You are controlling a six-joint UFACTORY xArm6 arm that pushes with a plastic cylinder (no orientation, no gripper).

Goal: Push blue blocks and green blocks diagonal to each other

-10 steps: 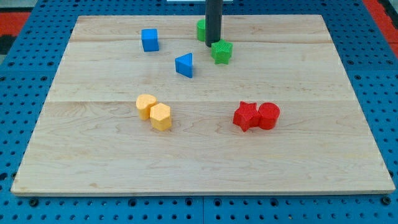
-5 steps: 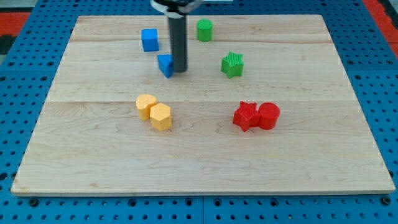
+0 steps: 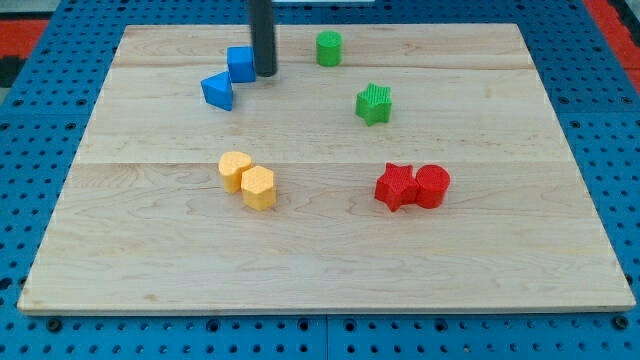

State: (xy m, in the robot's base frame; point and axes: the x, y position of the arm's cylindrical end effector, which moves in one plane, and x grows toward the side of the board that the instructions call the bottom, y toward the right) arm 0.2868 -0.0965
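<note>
My tip [image 3: 264, 72] stands near the view's top, touching the right side of a blue cube [image 3: 240, 63]. A blue triangular block [image 3: 218, 91] lies just below-left of the cube, close to it. A green cylinder [image 3: 329, 48] stands to the right of my tip near the board's top edge. A green star block [image 3: 374, 103] lies below-right of that cylinder. The two green blocks sit apart on a slant line.
Two yellow blocks [image 3: 247, 179] touch each other left of centre. A red star [image 3: 396, 186] and a red cylinder [image 3: 433, 186] touch each other right of centre. The wooden board [image 3: 560, 250] lies on a blue pegboard.
My tip moved from the green blocks to the left, pushed the blue triangle left and up next to the blue cube, then moved beside the cube. The green star shifted right and down earlier.
</note>
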